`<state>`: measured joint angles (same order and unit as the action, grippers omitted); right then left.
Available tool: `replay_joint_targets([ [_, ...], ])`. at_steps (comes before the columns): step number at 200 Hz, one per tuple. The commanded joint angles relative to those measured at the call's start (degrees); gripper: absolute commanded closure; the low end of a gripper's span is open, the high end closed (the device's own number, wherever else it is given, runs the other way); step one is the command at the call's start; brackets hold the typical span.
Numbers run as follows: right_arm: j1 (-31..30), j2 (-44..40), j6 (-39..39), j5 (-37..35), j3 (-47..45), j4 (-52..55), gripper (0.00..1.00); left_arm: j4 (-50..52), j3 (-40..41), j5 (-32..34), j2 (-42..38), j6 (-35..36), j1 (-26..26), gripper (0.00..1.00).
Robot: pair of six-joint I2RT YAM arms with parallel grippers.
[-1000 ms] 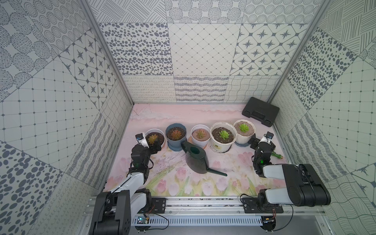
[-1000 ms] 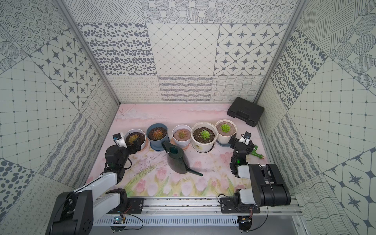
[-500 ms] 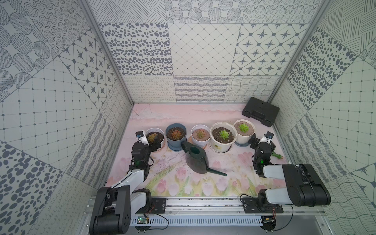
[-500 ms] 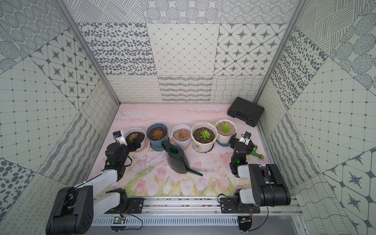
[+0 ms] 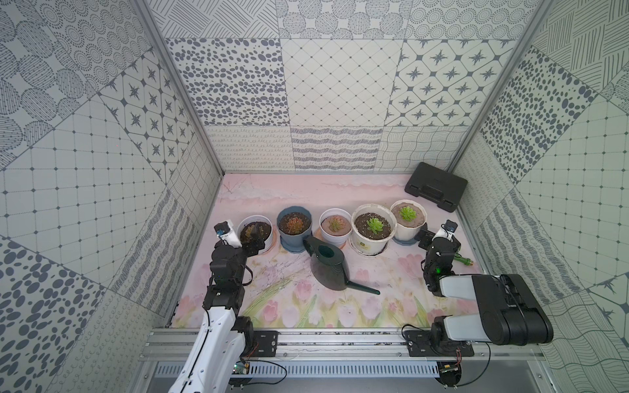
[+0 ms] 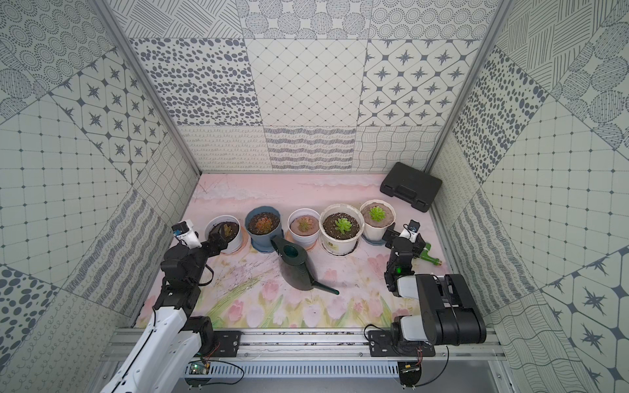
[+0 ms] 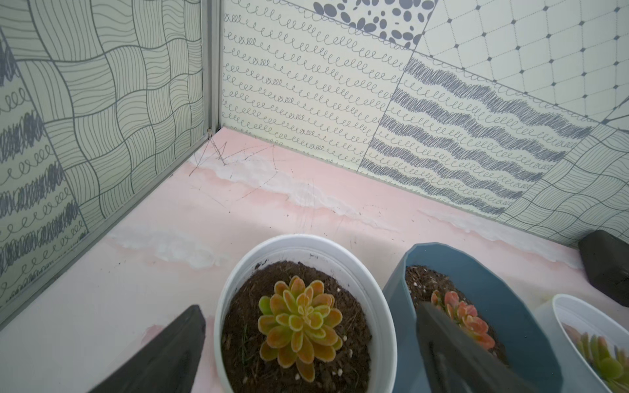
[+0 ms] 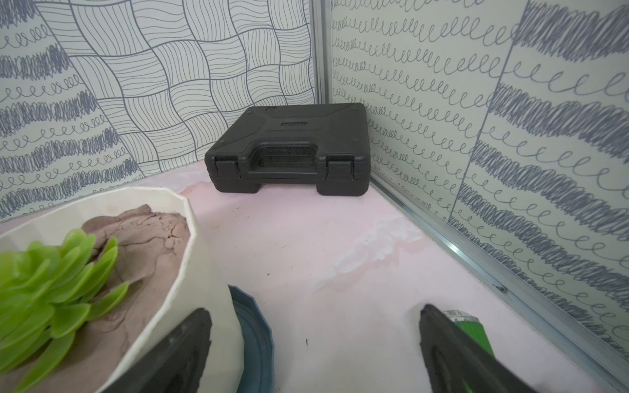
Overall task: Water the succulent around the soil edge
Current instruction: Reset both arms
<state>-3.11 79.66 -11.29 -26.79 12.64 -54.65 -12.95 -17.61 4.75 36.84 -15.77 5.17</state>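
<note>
Watering can [image 5: 328,268] stands free on the desk [image 5: 279,204]. Left gripper [image 5: 245,243] and right gripper [image 5: 434,240], beside the succulent [image 5: 406,213], hold jaws spread, empty.

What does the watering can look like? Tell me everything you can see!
The watering can is dark green and looks like smooth plastic. It stands upright on the flowery mat, mid-table, just in front of the row of pots. Its body widens toward the bottom, with a round hole on top. A long thin spout points away from the pots; the handle reaches toward the blue pot. Nothing holds it. Water inside cannot be seen.
</note>
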Motion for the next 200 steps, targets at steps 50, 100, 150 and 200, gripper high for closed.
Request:
replay_joint_targets([
  [50, -0.05, 0.51, 0.74, 1.91, 0.95, -2.04, 0.02, 22.28, 0.14, 9.64, -0.65, -5.87, -5.59, 0.00],
  [100, -0.05, 0.56, 0.73, 1.91, 1.02, -2.04, 0.03, 7.71, 2.30, 4.53, 10.51, 0.00, -5.68, 0.01],
  [150, -0.05, 0.51, 0.74, 1.91, 0.97, -2.04, 0.02, -10.69, 4.10, 1.89, 18.84, 8.03, -5.78, 0.01],
  [200, -0.05, 0.53, 0.69, 1.91, 1.02, -2.04, 0.02, -15.22, 0.66, -1.48, 27.55, 10.82, -5.76, 0.00],
])
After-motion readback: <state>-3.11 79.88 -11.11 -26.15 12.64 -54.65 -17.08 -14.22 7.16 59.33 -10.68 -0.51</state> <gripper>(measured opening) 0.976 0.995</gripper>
